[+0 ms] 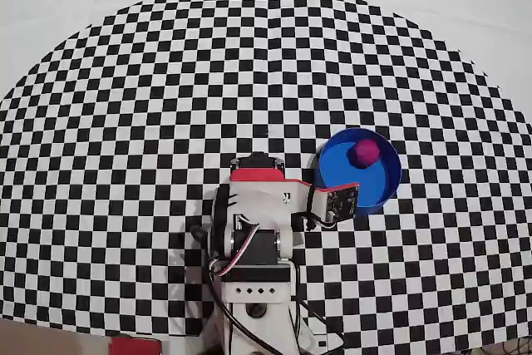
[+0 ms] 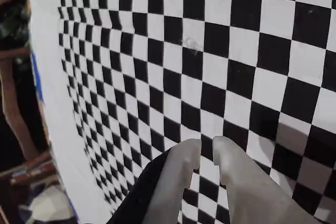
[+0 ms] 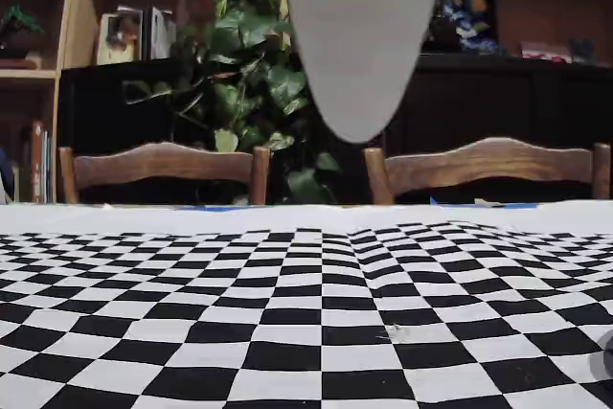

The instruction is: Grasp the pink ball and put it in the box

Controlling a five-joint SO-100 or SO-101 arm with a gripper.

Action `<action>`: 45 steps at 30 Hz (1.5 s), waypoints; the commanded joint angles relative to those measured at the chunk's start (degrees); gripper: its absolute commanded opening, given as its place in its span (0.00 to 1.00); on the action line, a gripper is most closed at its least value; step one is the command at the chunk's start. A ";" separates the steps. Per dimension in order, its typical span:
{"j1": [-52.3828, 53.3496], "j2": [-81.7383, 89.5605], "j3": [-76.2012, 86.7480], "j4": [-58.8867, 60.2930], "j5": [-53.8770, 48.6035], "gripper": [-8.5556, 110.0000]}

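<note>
The pink ball (image 1: 366,151) lies inside the round blue box (image 1: 387,191), near its far wall, in the overhead view. The arm (image 1: 258,205) is folded back over its base to the left of the box, and its wrist camera board reaches the box's near-left rim. In the wrist view my gripper (image 2: 206,148) holds its two pale fingers almost together, with a thin slit between the tips and nothing in it. Below it is only bare checkered cloth. Ball and box do not show in the wrist or fixed views.
The checkered cloth (image 1: 166,106) covers the table, with its white border (image 2: 52,108) at the wrist view's left. In the fixed view a blurred grey shape (image 3: 362,35) hangs from the top, and two wooden chairs (image 3: 163,165), a plant and shelves stand behind the table.
</note>
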 commanded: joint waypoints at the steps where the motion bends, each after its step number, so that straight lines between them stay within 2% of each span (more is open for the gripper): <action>1: 0.09 0.97 0.26 0.35 -0.88 0.07; 9: 0.18 0.97 4.04 0.35 -4.83 0.07; 45: 0.53 0.97 5.62 0.35 -4.92 0.08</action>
